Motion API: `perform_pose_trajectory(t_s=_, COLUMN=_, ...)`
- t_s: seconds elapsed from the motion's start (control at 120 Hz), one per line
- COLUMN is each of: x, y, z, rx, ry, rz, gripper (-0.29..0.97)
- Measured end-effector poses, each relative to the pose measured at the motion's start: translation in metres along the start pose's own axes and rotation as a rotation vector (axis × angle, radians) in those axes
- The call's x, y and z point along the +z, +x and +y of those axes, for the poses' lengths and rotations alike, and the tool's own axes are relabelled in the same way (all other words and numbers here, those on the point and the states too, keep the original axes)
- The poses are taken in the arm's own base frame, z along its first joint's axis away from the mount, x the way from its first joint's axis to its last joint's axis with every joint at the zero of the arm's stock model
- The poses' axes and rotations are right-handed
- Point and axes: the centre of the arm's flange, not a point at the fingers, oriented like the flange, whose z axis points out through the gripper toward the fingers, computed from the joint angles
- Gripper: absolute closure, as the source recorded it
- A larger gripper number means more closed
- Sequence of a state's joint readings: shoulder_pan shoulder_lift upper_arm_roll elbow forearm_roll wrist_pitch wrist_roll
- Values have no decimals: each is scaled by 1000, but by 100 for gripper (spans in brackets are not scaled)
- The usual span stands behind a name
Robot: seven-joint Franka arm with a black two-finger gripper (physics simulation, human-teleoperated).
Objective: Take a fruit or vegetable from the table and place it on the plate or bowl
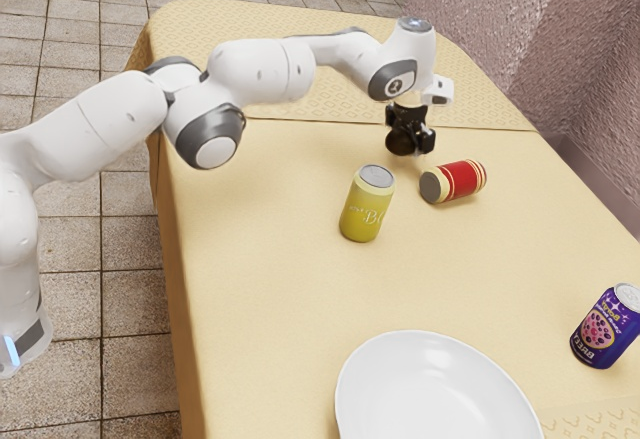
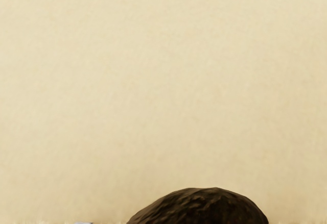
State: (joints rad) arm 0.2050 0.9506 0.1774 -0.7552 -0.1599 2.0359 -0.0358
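Exterior view: gripper [image 1: 410, 145] sits upper center-right of the frame, pointing down at the table [image 1: 260, 269], at the end of the white arm [image 1: 250, 79] that enters from the left edge. A dark rounded avocado [image 1: 398, 142] is right at the gripper tip. Black gripper and dark fruit merge together, so I cannot tell if the gripper is open or closed on it, or whether the avocado rests on the table or is off it.

Wrist view: the avocado [image 2: 199, 207] shows as a dark brown, bumpy-skinned lump at the bottom center edge, with plain tan table [image 2: 163, 81] above it in the frame.

Exterior view, outward: a yellow can [image 1: 367, 204] stands upright just below and a little left of the gripper. A red can [image 1: 452, 181] lies on its side to the right of the yellow can, close but apart, its grey end facing the yellow can. A purple can [image 1: 606, 326] stands slightly tilted at the far right edge, well apart from the others. A white plate [image 1: 430, 389] is at the bottom center-right, cut by the bottom edge, with nothing on it. Tiled floor on the left, textured wall in the upper right.
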Motion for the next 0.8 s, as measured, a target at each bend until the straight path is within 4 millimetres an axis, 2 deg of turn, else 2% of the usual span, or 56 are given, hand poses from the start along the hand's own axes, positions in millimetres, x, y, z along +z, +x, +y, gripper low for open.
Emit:
perform_pose_trajectory(t_s=0.067, x=-16, y=3, z=-1, rx=2, ry=1, rz=11, gripper=34)
perform_pose_trajectory(t_s=0.133, x=-52, y=8, z=4, rx=13, ry=-3, rz=38, gripper=34)
perform_pose_trajectory(t_s=0.2, x=-81, y=4, z=10, rx=24, ry=-10, rz=30, gripper=34)
perform_pose_trajectory(t_s=0.267, x=-112, y=-2, z=26, rx=50, ry=-18, rz=23, gripper=34)
perform_pose_trajectory(t_s=0.333, x=-146, y=-15, z=51, rx=90, ry=-30, rz=7, gripper=34)
perform_pose_trajectory(t_s=0.433, x=-199, y=-38, z=116, rx=198, ry=-56, rz=-6, gripper=39)
perform_pose_trajectory(t_s=0.508, x=-232, y=-68, z=173, rx=305, ry=-107, rz=-37, gripper=40)
perform_pose_trajectory(t_s=0.633, x=-262, y=-127, z=276, rx=509, ry=-138, rz=-83, gripper=40)
perform_pose_trajectory(t_s=0.8, x=-290, y=-209, z=376, rx=720, ry=-151, rz=-127, gripper=40)
